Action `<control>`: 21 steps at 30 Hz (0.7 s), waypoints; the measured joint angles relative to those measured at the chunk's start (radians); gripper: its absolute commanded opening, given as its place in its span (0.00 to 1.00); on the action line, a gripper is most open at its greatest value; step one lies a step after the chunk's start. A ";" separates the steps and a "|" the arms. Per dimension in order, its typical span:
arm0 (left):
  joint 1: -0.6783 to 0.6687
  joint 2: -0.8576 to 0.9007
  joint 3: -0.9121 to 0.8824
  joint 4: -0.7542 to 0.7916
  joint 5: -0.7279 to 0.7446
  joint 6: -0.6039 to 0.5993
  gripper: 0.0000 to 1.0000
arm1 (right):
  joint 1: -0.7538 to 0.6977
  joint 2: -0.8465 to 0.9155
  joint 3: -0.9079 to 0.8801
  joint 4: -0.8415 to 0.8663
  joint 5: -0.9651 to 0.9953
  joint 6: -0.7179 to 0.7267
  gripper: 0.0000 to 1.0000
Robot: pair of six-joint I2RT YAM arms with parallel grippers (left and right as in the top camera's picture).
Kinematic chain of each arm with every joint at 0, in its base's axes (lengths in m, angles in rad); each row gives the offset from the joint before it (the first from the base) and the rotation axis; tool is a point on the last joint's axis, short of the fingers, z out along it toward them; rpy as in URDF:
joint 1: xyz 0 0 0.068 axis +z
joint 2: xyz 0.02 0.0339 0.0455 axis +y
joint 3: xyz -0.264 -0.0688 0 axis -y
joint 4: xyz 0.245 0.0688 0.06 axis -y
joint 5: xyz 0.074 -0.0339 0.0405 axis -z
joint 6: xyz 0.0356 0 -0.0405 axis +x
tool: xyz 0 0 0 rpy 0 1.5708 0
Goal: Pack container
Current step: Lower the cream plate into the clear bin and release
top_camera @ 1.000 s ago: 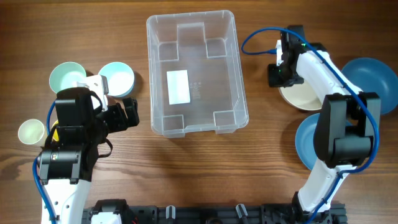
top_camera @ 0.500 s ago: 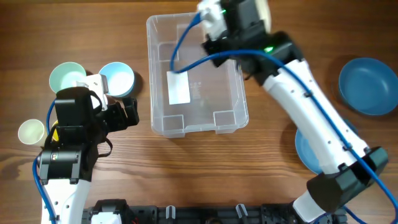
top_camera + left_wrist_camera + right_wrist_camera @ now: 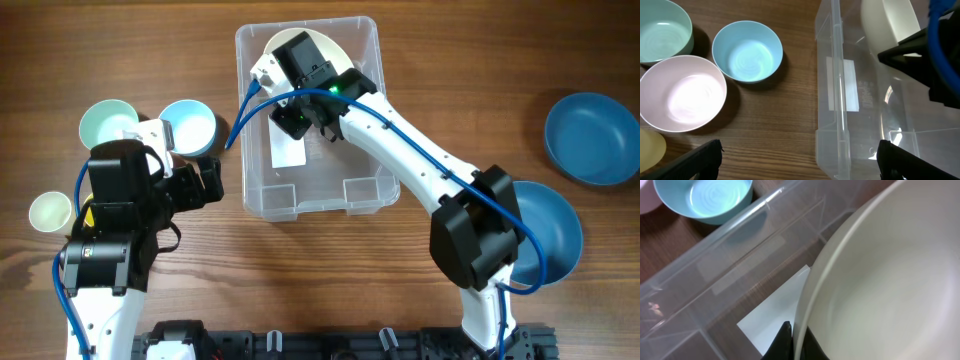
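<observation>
The clear plastic container stands at the table's middle back, its white label on the base. My right gripper reaches inside it, shut on the rim of a cream bowl held tilted over the container's far end. In the right wrist view the fingers pinch the bowl's rim above the label and the container wall. My left gripper is open and empty, left of the container; its midpoint shows in the left wrist view.
Left of the container stand a mint bowl, a light-blue bowl, a pink bowl and a small yellow cup. At the right are a dark-blue bowl and a blue bowl.
My right arm swung left from the table's right side, carrying the cream bowl over and down into the container. Bare table at its former spot now shows. The left arm stayed still.
</observation>
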 measured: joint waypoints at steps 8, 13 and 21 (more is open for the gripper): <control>0.000 0.000 0.000 0.004 0.000 0.000 1.00 | -0.004 -0.023 0.000 0.027 0.072 0.034 0.43; 0.000 0.000 0.000 0.006 0.000 0.000 1.00 | -0.090 -0.388 0.000 -0.119 0.227 0.275 1.00; 0.000 0.001 0.001 0.006 -0.001 0.000 1.00 | -0.811 -0.776 0.014 -0.713 0.284 0.877 1.00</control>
